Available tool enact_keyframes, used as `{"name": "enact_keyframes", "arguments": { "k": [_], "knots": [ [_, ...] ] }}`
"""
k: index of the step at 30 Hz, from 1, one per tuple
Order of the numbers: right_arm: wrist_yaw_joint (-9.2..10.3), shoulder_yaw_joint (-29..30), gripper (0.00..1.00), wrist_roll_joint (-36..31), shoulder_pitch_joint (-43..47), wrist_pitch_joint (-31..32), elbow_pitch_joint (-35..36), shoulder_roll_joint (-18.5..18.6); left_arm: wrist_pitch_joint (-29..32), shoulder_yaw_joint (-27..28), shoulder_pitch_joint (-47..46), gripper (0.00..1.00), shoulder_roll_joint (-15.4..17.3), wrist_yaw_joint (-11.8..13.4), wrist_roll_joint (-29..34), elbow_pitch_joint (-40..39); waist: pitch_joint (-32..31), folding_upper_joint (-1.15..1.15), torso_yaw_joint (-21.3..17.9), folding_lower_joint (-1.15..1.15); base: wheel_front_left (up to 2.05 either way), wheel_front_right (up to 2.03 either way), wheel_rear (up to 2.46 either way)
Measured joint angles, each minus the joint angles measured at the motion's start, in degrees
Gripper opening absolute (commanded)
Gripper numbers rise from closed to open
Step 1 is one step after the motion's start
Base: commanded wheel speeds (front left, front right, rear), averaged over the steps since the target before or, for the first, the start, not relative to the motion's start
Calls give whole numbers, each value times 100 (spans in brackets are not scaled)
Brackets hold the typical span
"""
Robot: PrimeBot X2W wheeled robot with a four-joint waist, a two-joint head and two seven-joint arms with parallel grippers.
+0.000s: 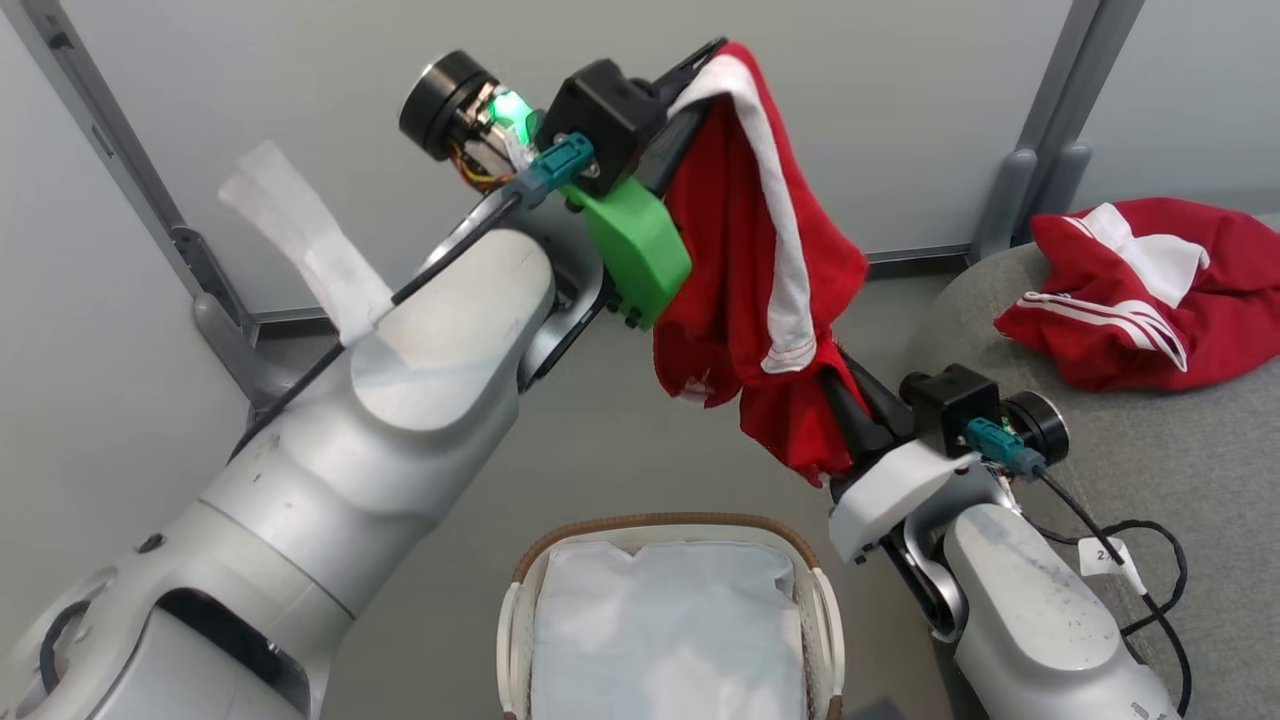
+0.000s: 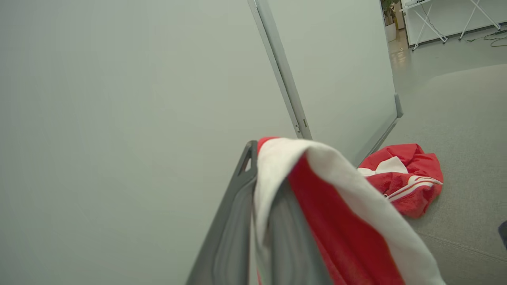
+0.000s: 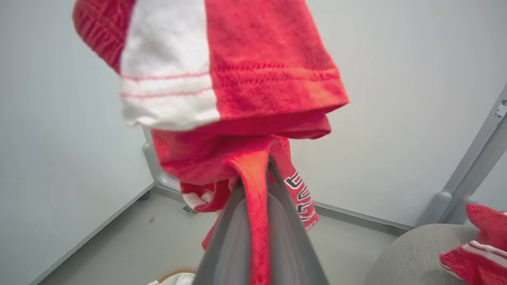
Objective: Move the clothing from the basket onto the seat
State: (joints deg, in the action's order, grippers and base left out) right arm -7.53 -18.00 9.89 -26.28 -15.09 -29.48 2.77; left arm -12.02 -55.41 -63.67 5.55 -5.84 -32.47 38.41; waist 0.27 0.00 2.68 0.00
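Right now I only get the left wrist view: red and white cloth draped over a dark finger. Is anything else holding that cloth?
Observer: Yes. The right hand pinches the lower end of the same red jersey, so it hangs between that hand and the left hand.
Operator: Is there more clothing in the basket?
Observer: The basket sits below the hands. The part in view holds its white liner and no red cloth.
Operator: How can you tell it is a jersey?
Observer: The right wrist view shows black and white lettering printed on the cloth.
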Motion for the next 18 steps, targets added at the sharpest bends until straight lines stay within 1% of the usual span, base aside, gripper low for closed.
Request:
{"name": "enact_keyframes", "arguments": {
  "k": [1,2,6,13,18],
  "knots": [
    [0,34,0,69,1,0,18,2,-25,10,106,80,21,-9,-53,29,-1,0,-17,0,0,0,0],
    [0,48,0,63,1,0,38,3,-51,21,199,100,42,-14,-104,56,-1,0,-31,0,0,0,0],
    [0,249,0,-103,-1,0,116,-3,-181,85,692,100,127,-12,-252,204,22,0,-71,0,0,0,0],
    [0,683,0,-360,-3,0,287,1,-285,248,1660,100,179,27,-385,520,87,0,-95,0,0,0,0],
    [0,918,0,-508,4,0,447,0,-301,678,2314,100,113,36,-421,207,132,0,-106,0,0,0,0]
  ]
}}
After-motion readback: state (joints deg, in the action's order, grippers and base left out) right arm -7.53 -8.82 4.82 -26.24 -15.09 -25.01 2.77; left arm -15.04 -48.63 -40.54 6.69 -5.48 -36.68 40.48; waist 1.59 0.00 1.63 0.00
